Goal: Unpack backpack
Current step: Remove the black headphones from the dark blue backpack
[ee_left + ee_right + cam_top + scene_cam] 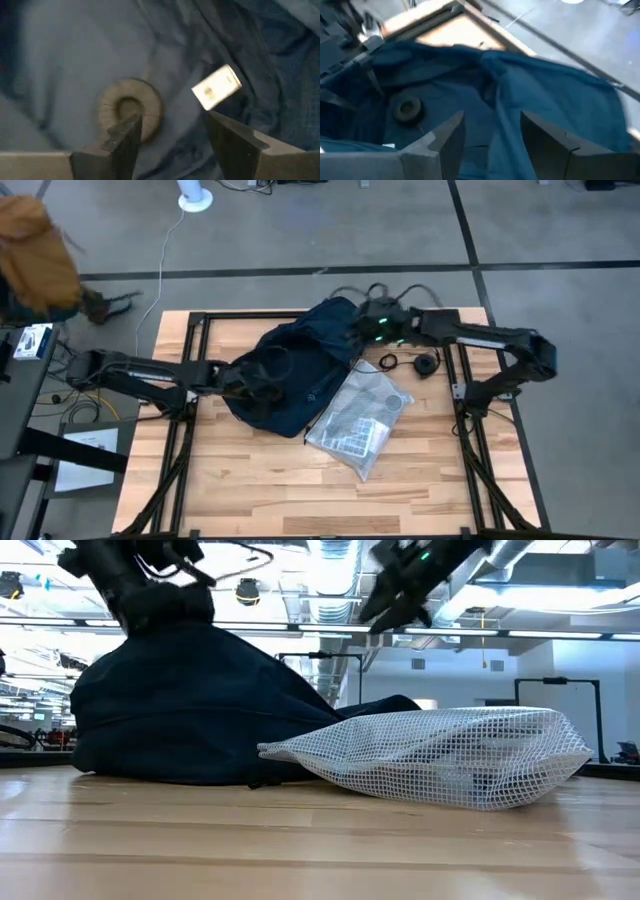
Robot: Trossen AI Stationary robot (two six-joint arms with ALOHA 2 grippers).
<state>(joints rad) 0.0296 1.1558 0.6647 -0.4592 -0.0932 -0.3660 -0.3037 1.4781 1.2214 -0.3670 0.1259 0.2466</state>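
Note:
The dark navy backpack (300, 375) lies slumped in the middle of the table, its opening toward the far side. My left gripper (172, 130) reaches into it from the left, open, slanting down over a tan ring-shaped roll (130, 107) and a small white tag (216, 87) on the inner fabric. Nothing is between its fingers. My right gripper (490, 135) hangs open above the backpack's far right part (345, 320), clear of the cloth. The same roll (407, 109) shows inside the backpack in the right wrist view.
A clear mesh pouch (360, 415) with things inside lies against the backpack's right near side. A small black object (427, 364) and a black cord loop (388, 361) lie at the far right of the table. The nearest part of the table (300, 490) between the frame's rails is bare wood.

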